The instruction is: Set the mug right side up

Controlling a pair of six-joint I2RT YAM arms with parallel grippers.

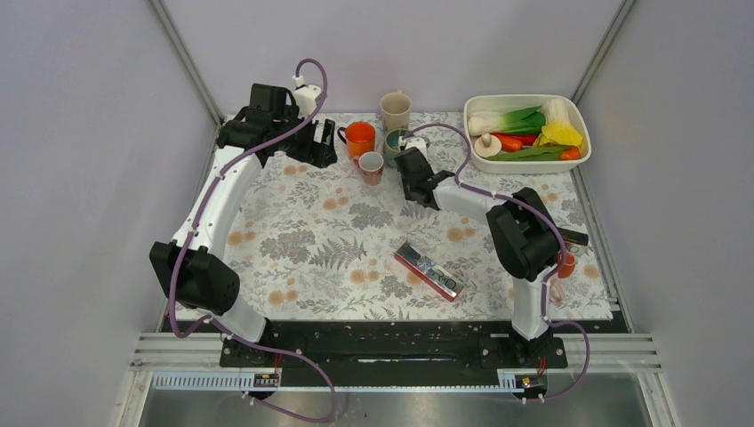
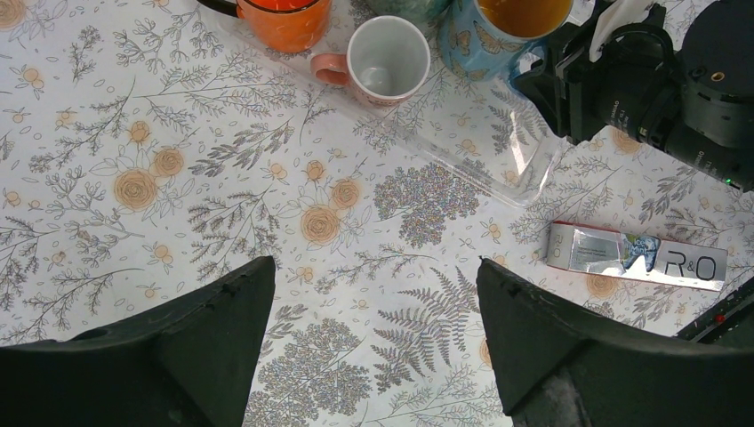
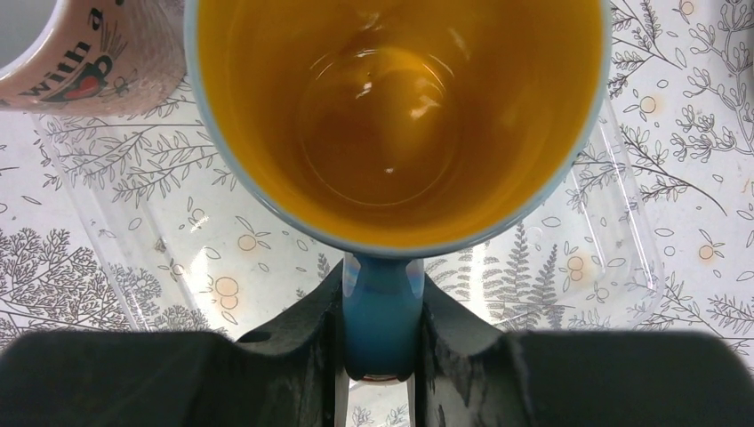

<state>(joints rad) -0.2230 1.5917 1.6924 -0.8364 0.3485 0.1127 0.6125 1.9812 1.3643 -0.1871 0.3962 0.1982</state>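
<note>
Upright blue mug [image 3: 400, 116], handle [image 3: 382, 307] clamped in right gripper [image 3: 381, 365]; left gripper [image 2: 375, 267] wide open

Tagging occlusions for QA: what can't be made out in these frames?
Top view: blue mug mostly hidden behind the right end effector.
Right wrist view: mug's underside hidden by its own body.
Left wrist view: orange mug cut off by the top edge.
Right wrist view: pink mug lettering cropped.

The top view looks steeply down from above and behind, over the whole desk [image 1: 293, 267]. The camera behind the left tool [image 2: 373, 329] rides high; the one behind the right tool [image 3: 378, 342] sits close over the blue mug [image 3: 400, 133], which both wrist views show.
</note>
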